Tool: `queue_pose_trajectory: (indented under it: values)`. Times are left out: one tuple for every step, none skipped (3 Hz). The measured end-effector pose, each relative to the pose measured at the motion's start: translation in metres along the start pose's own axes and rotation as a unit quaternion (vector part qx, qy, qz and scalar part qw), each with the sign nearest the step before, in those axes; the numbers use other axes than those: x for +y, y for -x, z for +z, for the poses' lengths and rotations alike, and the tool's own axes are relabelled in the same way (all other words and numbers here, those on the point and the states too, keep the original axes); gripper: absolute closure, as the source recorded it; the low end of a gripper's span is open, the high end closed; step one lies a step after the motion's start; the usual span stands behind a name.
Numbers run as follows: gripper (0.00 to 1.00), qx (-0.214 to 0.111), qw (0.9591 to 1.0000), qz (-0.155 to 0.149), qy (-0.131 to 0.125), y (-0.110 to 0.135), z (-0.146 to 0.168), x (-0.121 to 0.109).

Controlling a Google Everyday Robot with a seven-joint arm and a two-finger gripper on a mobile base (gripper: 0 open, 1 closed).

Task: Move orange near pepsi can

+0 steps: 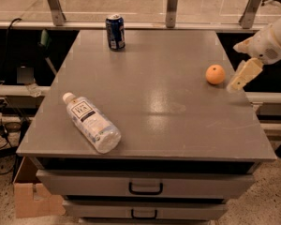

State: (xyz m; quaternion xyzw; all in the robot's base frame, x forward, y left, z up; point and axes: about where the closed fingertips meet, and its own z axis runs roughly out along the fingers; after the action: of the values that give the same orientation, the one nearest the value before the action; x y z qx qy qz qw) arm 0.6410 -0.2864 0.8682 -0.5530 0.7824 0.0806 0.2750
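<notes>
The orange [215,74] sits on the grey table [154,102] near its right edge. The dark blue pepsi can [115,32] stands upright at the table's far edge, left of centre. My gripper [240,78] hangs at the right edge of the table, just right of the orange and a little apart from it, its pale finger pointing down and to the left. It holds nothing that I can see.
A clear plastic bottle [91,122] with a white cap lies on its side at the front left. Drawers [145,187] are below the tabletop. A rail with metal posts [172,6] runs behind the table. A cardboard box [30,200] sits on the floor at left.
</notes>
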Motion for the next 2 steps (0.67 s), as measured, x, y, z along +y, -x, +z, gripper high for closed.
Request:
queue_pose_trajectory:
  values:
    - [0.0,-0.004,0.9995,0.027,0.015,-0.015,0.022,-0.012]
    - [0.0,-0.007,0.9984,0.047,0.03,-0.022,0.033,-0.013]
